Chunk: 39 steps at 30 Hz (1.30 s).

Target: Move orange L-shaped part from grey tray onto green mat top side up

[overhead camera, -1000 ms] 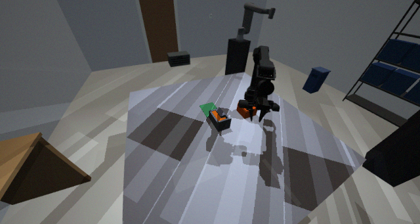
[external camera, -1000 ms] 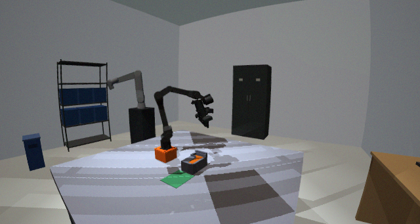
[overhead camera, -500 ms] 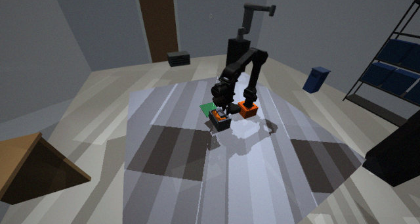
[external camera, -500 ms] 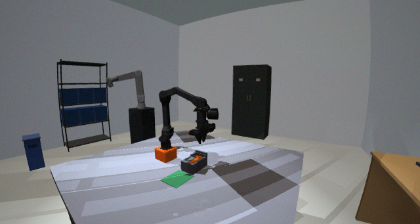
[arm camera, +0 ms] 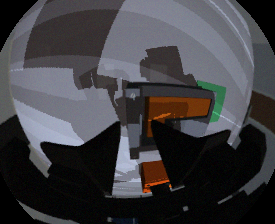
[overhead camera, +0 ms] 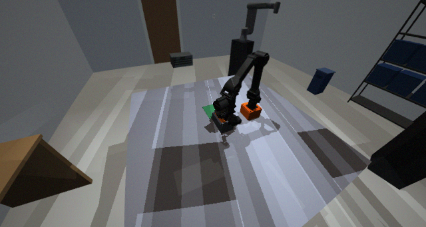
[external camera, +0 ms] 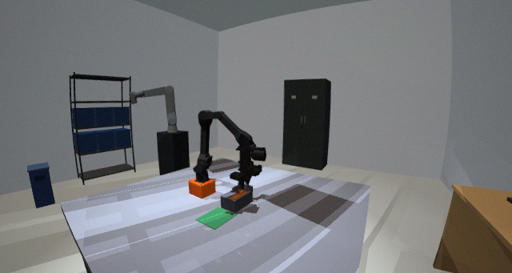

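The orange L-shaped part [overhead camera: 221, 120] [external camera: 238, 194] [arm camera: 180, 106] lies in the pocket of the grey tray [overhead camera: 223, 128] [external camera: 236, 203] [arm camera: 134, 107] and looks level, with no raised end to be seen. My gripper [external camera: 242, 187] [arm camera: 136, 123] is partly open with nothing between its fingers. It points down, low over the end of the tray away from the mat. In the wrist view the right fingertip overlaps the short leg of the L; whether it touches is not clear. The green mat [overhead camera: 208, 110] [external camera: 215, 219] [arm camera: 219, 100] lies flat beside the tray and holds nothing that I can see.
The orange base block [overhead camera: 250, 111] [external camera: 202, 188] [arm camera: 155, 172] of my arm stands on the table near the tray. A grey arm on a black pedestal [overhead camera: 240, 55] [external camera: 173, 153], a shelf rack and a blue bin [overhead camera: 320, 81] [external camera: 41, 186] stand beyond the table.
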Tool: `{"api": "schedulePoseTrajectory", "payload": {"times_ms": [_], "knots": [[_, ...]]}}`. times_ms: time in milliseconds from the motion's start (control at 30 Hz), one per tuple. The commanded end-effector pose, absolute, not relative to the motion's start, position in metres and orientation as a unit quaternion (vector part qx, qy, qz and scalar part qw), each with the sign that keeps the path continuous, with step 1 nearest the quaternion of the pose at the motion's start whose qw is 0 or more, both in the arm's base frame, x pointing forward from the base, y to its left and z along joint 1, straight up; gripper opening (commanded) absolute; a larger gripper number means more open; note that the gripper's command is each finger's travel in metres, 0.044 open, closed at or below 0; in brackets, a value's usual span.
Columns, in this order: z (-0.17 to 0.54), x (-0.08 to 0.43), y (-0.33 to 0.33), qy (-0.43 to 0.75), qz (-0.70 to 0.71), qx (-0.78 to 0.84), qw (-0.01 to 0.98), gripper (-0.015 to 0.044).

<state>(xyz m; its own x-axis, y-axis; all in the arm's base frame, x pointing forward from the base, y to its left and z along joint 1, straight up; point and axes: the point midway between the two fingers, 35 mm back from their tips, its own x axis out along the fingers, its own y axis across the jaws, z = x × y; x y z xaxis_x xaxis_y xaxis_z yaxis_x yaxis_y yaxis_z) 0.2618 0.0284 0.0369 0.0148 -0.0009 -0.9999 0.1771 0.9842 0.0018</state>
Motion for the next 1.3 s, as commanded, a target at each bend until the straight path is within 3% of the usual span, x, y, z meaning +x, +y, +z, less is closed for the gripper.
{"api": "schedulePoseTrajectory", "payload": {"times_ms": [0, 1267], "knots": [[0.033, 0.263, 0.028, 0.696, -0.066, 0.064, 0.713, 0.0180], [-0.002, 0.263, 0.027, 0.696, -0.066, 0.063, 0.712, 0.0180]]}}
